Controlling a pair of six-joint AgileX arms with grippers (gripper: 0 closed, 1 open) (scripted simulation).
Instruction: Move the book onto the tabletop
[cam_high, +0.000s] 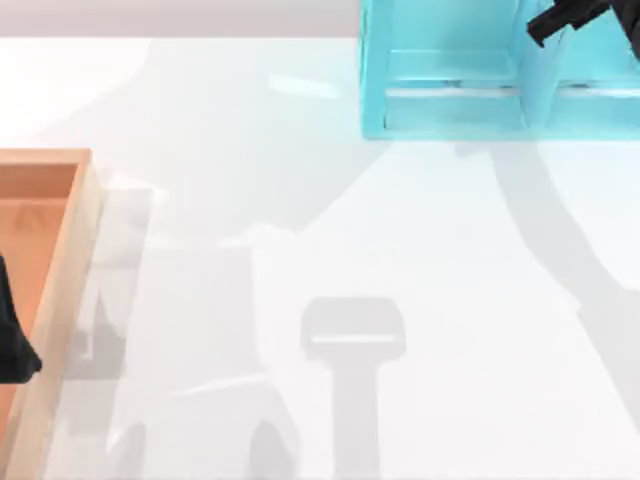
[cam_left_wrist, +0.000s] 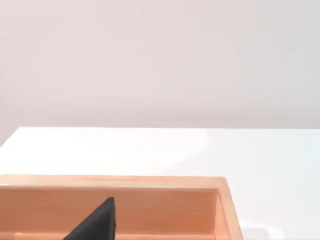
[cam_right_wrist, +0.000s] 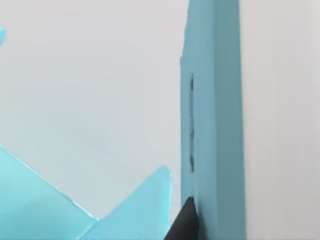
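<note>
At 8 o'clock of the top view, my left gripper (cam_high: 15, 340) hangs parked over the orange-brown wooden tray (cam_high: 60, 300); I cannot tell whether its jaws are released or clenched. The glossy white tabletop (cam_high: 330, 230) spreads from there across the middle, with nothing of the task on it yet. At 1 o'clock stands the turquoise open-fronted shelf unit (cam_high: 375, 80), and my right gripper (cam_high: 570, 20) is at work inside its far right bay, near 2 o'clock; its jaw state cannot be told either.

In the right wrist view a thick, flat-sided blue slab (cam_right_wrist: 215, 120) sits right against the gripper's dark tip. I take it for the book, though no white page edge or red mark shows to confirm that. If so, it is in the shelf, seemingly on end with its long axis upright; which way its marked end faces I cannot tell.

The step in hand looks like the reach and grasp. Next comes a firm pinch across the covers, then drawing it out toward 6 o'clock, clear of the shelf walls.
</note>
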